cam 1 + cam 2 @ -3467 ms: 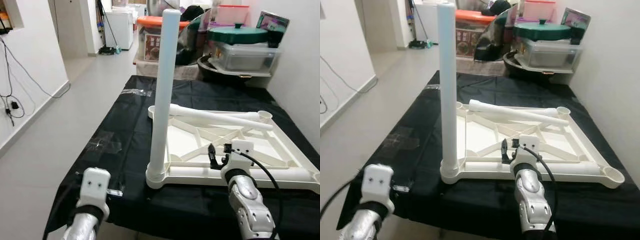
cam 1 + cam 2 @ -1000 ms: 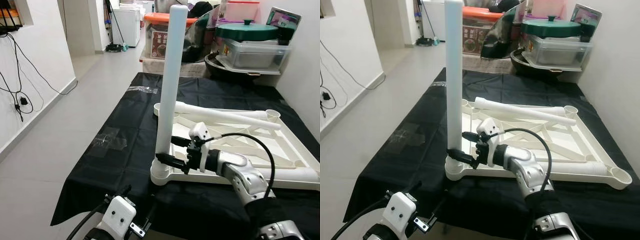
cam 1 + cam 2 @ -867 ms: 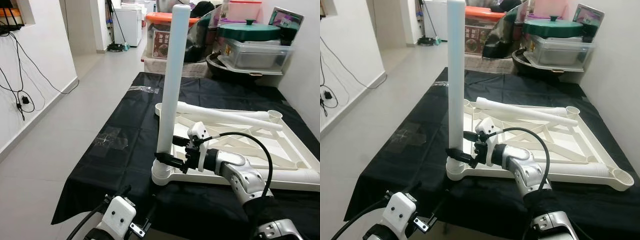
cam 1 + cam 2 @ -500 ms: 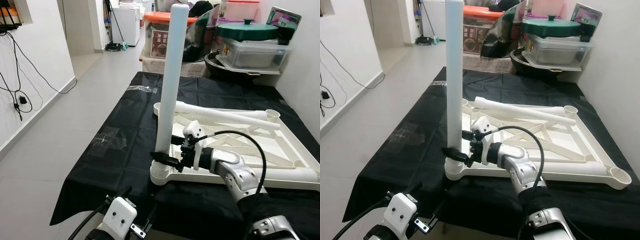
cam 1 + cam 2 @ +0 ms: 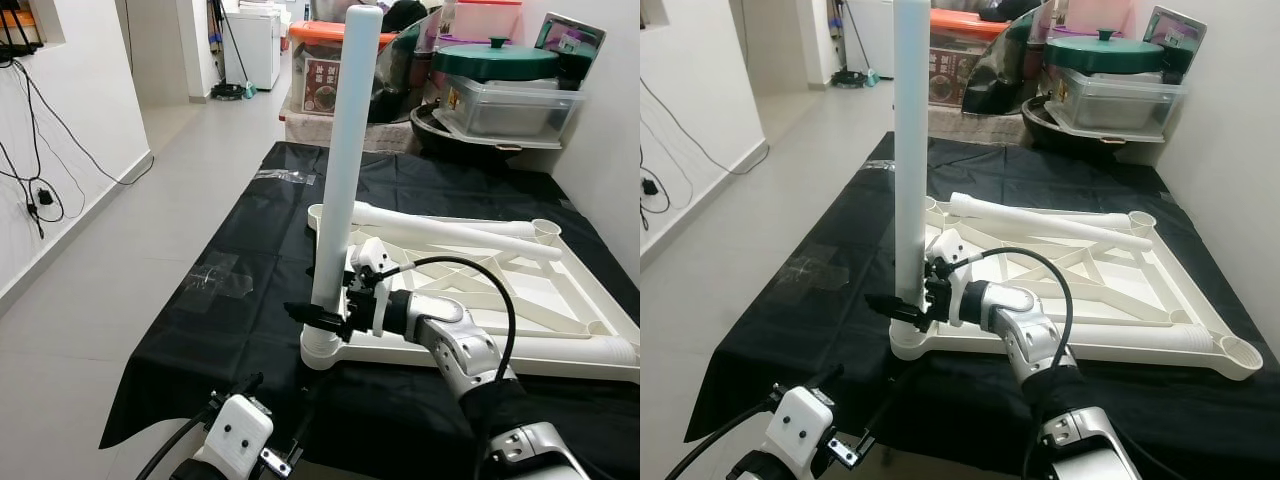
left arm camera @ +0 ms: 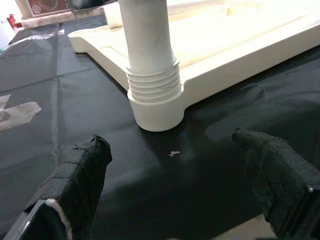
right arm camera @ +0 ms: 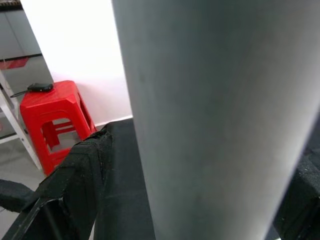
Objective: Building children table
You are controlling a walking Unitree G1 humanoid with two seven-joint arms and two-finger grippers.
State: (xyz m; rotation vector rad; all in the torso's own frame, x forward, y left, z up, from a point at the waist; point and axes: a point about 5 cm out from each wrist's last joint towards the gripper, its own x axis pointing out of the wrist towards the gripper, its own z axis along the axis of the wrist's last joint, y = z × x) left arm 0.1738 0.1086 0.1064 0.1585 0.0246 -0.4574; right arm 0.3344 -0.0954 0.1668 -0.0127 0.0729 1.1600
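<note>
We see the white table top (image 5: 560,300) lying upside down on the black cloth (image 5: 240,260), with one white leg (image 5: 342,160) standing upright in its near-left corner socket. Our right gripper (image 5: 325,312) reaches in from 3 o'clock low on that leg, fingers parted on either side; we cannot tell if they press it. A loose leg (image 5: 450,232) lies across the far edge. Our left gripper (image 6: 170,165) hangs open at 6 o'clock, above the near table edge.

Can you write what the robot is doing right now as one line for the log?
right gripper: open, fingers either side of upright white plastic table leg | leg in corner socket of white upside-down plastic tabletop | left gripper: open, idle
</note>
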